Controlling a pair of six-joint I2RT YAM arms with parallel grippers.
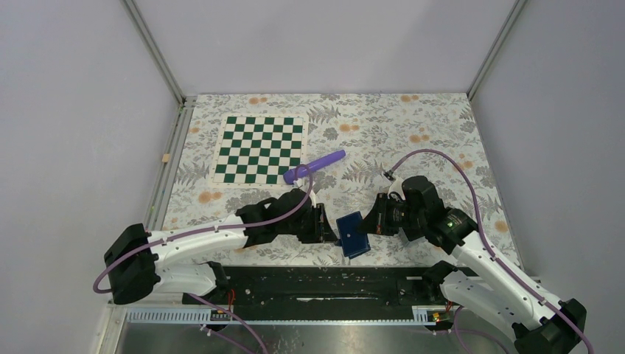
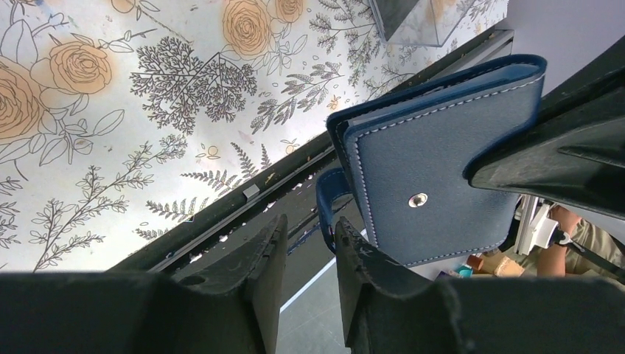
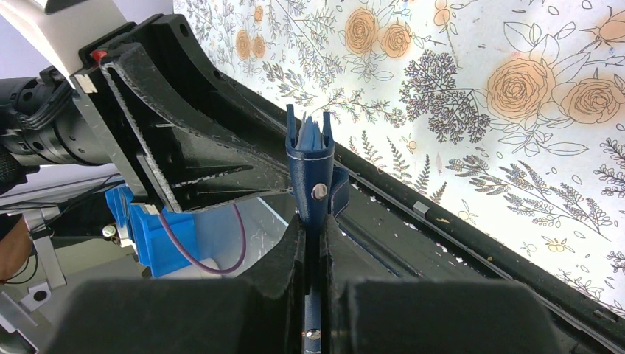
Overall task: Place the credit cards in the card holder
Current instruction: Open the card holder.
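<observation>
Top external view: the card holder (image 1: 353, 234) is at the lower centre of the frame, over the near edge of the counter (image 1: 442, 140), between the two arms. The left fingers (image 1: 324, 225) reach it from the left and the right fingers (image 1: 376, 220) from the right. A green-and-white chessboard mat (image 1: 259, 150) lies in the upper left part of the counter. A purple rod (image 1: 315, 167) lies slanted at the mat's lower right corner.

Right wrist view: the card holder (image 3: 309, 173) stands on edge, folded. The right fingers (image 3: 289, 254) are clenched on its lower edge, with the blue leather pinched between them. Pale blue inner pockets show at its top edge. The metal snap stud (image 3: 318, 191) faces the camera.

Left wrist view: the card holder (image 2: 435, 169) fills the right half of the frame, its outer face and stud toward the camera. The left fingers (image 2: 269, 258) stand a narrow gap apart. The snap tab (image 2: 328, 203) curls down to the tip of the finger on the right of the frame. It cannot be determined whether the tab is pinched.
</observation>
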